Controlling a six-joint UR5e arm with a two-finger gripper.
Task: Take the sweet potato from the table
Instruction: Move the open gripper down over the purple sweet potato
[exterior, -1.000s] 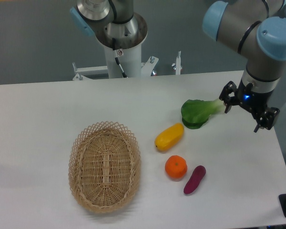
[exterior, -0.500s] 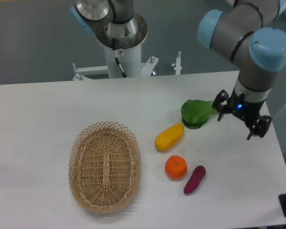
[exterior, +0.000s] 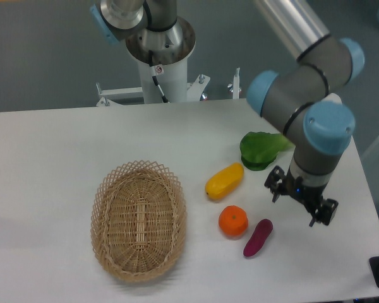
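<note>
Sweet potato (exterior: 258, 237): on tabletop (exterior: 50, 164), just right of orange (exterior: 233, 221). Gripper (exterior: 300, 201): above-right of sweet potato, jaws apart, empty. Wicker basket (exterior: 139, 219): left of orange.

I see the large flat white bench (exterior: 63, 145) filling most of the frame. The oval woven wicker basket (exterior: 139, 219) sits lower left of centre. Right of it, the oblong yellow fruit (exterior: 224, 180) lies at mid-frame, with the round orange (exterior: 233, 221) just below it. The small curved purple sweet potato (exterior: 258, 237) lies just right of the orange, apart from it. The leafy green vegetable (exterior: 260, 149) sits above the yellow fruit, to the upper right. My two-finger claw (exterior: 300, 204) hangs above and right of the sweet potato, below the greens.
</note>
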